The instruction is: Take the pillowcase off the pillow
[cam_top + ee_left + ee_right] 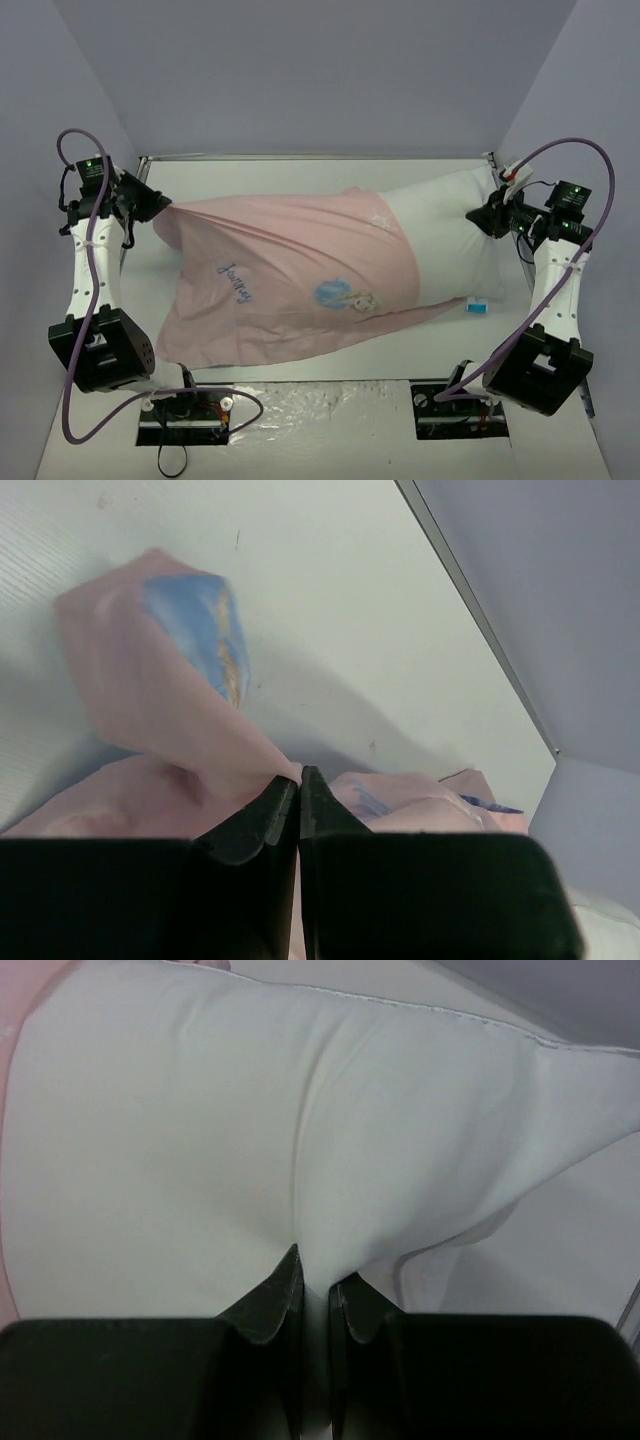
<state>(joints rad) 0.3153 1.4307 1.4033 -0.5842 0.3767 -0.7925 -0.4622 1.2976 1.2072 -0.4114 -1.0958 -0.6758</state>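
Removal is sitting partway. The pillowcase (290, 280), thin pink fabric draping in soft creases, is covering the left part of the pillow (450, 240). 1 plump, smooth white end is lying bare at the table's (300, 175) right.

The left gripper (160, 208) is pinching the pillowcase's far-left corner, jaws closed. The right gripper (478, 218) is clamping a fold of pillow cloth.

The sack is not yet sliding fully clear.

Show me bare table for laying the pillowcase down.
Bare table runs behind the pillowcase and pillow along the far edge, and in front of them, widest at near right. The middle is covered side to side.
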